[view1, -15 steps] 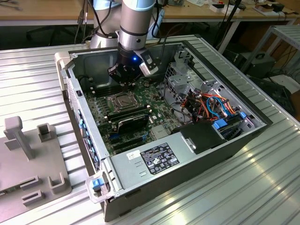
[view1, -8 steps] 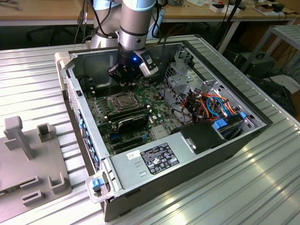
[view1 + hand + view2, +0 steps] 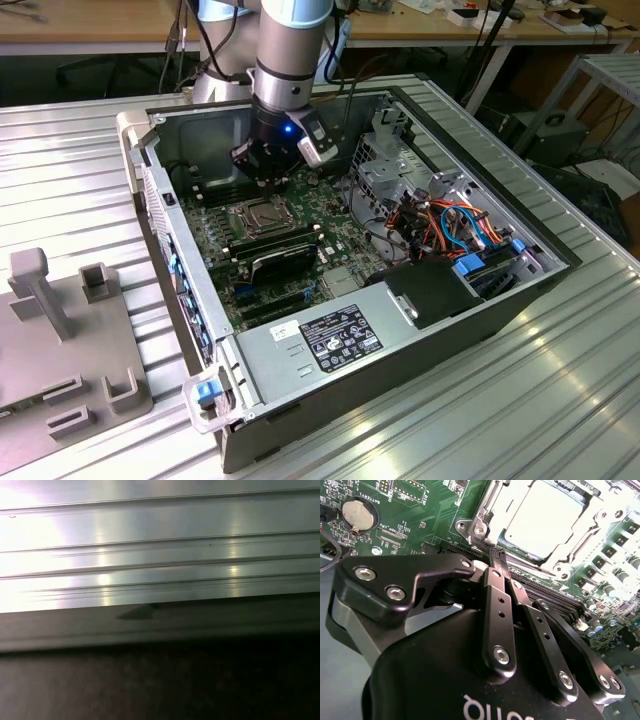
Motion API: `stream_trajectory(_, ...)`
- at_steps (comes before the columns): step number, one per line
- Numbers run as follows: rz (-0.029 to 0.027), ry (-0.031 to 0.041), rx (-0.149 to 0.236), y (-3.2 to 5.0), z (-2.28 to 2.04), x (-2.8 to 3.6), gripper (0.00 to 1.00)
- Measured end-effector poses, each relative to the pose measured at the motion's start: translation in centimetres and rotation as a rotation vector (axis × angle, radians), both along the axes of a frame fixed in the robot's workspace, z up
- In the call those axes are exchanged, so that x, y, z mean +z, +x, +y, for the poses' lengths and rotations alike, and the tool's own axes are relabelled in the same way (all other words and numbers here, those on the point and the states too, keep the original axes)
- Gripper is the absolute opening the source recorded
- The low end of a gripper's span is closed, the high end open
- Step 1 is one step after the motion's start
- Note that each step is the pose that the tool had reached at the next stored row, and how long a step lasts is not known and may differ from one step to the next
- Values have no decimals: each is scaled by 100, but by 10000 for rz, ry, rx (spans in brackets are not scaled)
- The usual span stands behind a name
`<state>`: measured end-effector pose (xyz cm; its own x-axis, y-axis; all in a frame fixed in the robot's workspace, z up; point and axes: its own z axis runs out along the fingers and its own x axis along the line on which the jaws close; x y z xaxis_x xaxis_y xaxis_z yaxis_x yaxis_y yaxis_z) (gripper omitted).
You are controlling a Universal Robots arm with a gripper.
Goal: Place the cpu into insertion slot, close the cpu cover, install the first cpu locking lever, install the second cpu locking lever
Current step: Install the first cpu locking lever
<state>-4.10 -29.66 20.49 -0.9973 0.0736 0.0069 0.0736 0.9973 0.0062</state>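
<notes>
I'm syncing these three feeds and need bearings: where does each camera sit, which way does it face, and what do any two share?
Exterior view: off the arm, above, looking down into the open computer case; the arm and gripper hang over the cpu.
Second wrist view: on the arm, facing along the gripper onto the cpu beneath the cpu cover.
First wrist view: on the arm, facing ribbed metal.
Exterior and second wrist views share gripper and cpu.
</notes>
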Motion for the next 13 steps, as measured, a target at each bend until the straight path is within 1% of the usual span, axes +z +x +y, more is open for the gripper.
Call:
stream_trajectory(5, 0, 0, -1, 1, -12, -14, 11)
stream_trajectory(13, 3, -1, -1, 11, -6, -36, 11)
